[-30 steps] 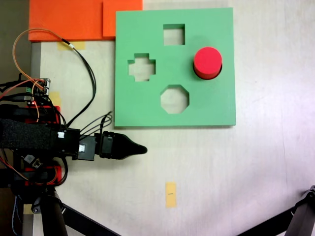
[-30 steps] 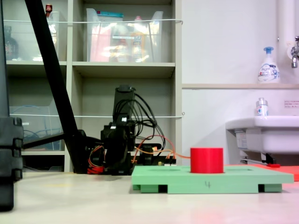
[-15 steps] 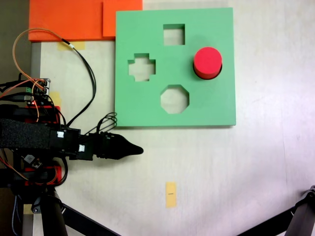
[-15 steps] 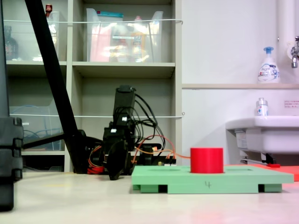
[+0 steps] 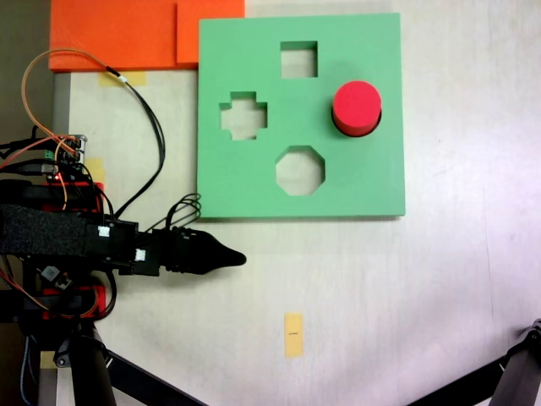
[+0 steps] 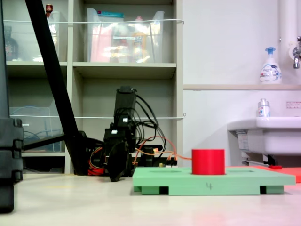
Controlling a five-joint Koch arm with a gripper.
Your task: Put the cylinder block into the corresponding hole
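- cylinder block (image 5: pixel 356 105): smooth red, flat round top, seated upright in the round cutout on the right of the matte green foam board (image 5: pixel 254 182); it stands proud in the side-on fixed view (image 6: pixel 208 162).
- gripper (image 5: pixel 239 258): black, tapered to one point, low over the table (image 5: pixel 380 279), left of and apart from the board; jaw gap can't be told, nothing held.
- cross, square, octagon cutouts: sharp-edged.

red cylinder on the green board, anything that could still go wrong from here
1. The red cylinder stands well proud of the green board in the low side view, so it may not be fully seated in the round hole.
2. The gripper rests low on the table beside the board's edge; a sideways sweep could nudge the light foam.
3. Loose cables run near the board's left edge and might snag.
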